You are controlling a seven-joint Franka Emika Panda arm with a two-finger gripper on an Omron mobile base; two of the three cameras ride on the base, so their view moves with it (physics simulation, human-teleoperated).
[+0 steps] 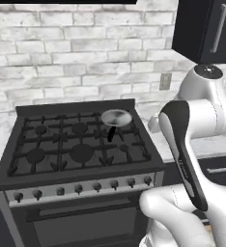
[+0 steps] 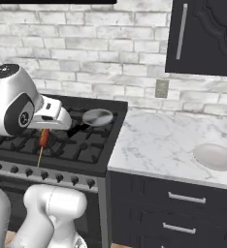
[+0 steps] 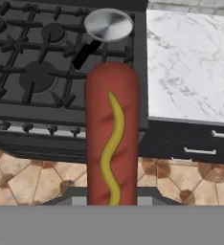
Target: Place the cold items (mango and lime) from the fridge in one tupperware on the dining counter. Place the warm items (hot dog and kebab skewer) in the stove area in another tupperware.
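Kebab skewer carried off the stove
The gripper (image 3: 112, 203) pinched the kebab skewer (image 3: 111, 134) at frame centre; keeping it level toward a tupperware seemed wise.

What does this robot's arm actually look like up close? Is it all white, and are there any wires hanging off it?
The arm is mostly glossy white, built of rounded, bulging shells. A dark band curves along one segment, and the joints end in dark round caps. In the right base view, a joint shows a black disc with small pale marks. No loose cables show.
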